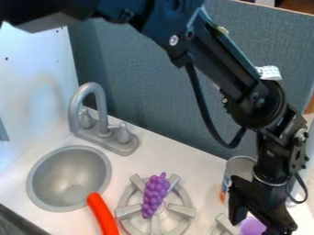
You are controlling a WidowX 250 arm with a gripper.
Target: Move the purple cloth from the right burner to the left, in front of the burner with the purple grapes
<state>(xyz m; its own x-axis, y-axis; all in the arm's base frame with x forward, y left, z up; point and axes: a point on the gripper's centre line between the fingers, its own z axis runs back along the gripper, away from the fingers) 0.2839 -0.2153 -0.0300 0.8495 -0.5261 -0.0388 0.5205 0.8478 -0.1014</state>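
Note:
The gripper (260, 224) hangs at the bottom right with its fingers spread. A pale purple object (252, 226), partly cut off by the bottom edge, lies between or just behind the fingers; whether they touch it I cannot tell. To the left, purple toy grapes (155, 195) rest across a grey burner (181, 209). An orange-red object (102, 214) slants over the sink's lower right edge. Behind the gripper's left side stands a metal can (240, 168), partly covered by it.
A round grey sink (39, 172) is set in the white counter (178, 153) at the left, with a grey faucet (102, 103) behind it. Part of another burner (225, 225) shows beside the gripper. A blue-grey partition (147, 87) rises behind the counter.

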